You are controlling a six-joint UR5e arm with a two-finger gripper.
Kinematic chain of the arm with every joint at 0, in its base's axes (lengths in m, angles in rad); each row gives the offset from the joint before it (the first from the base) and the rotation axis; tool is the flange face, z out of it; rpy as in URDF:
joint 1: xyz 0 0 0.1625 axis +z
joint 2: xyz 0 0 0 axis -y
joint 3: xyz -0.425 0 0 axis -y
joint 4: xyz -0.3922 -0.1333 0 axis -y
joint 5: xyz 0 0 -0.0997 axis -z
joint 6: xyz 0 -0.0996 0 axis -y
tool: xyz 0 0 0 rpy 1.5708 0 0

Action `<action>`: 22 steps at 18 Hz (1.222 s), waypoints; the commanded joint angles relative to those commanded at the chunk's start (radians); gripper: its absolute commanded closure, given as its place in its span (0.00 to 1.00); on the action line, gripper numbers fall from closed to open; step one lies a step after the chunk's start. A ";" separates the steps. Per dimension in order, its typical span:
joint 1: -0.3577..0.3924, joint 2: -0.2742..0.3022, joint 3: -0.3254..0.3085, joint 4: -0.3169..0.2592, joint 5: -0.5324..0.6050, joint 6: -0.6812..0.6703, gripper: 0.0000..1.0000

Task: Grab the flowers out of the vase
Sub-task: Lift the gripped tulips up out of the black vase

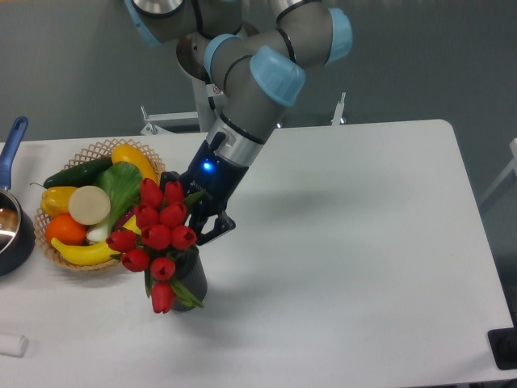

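The bunch of red tulip buds with green leaves and stems (159, 240) stands in the small dark grey ribbed cylinder vase (190, 284), near the front left of the white bench (363, 242). The buds spread wider than the vase and lean toward the camera, with 1 bud hanging low in front of the vase's side. Only the right part of the vase shows beneath the leaves.

The grey and blue arm's black gripper (199, 221) reaches down from behind and is pressed into the back of the bunch, just above the vase mouth. Its fingers (212, 228) are partly hidden by buds and leaves, so I cannot tell whether they are clamped on the stems or apart around them.

The step in hand looks like the grasp or the very start of the lift: the stems appear to sit in the vase, so the flowers are not yet out. The next move calls for a firm hold on the stems and a pull up along the vase's axis, so the light vase is not dragged or tipped over.

Just to the left, a round wicker basket of fruit and vegetables (101, 149) sits close to the bunch, and a dark pot with a blue handle (12, 234) lies at the left edge.
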 joint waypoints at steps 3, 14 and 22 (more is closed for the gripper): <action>0.006 0.008 0.014 0.000 -0.028 -0.037 0.60; 0.045 0.025 0.081 0.000 -0.031 -0.137 0.60; 0.086 0.041 0.084 0.000 -0.155 -0.218 0.60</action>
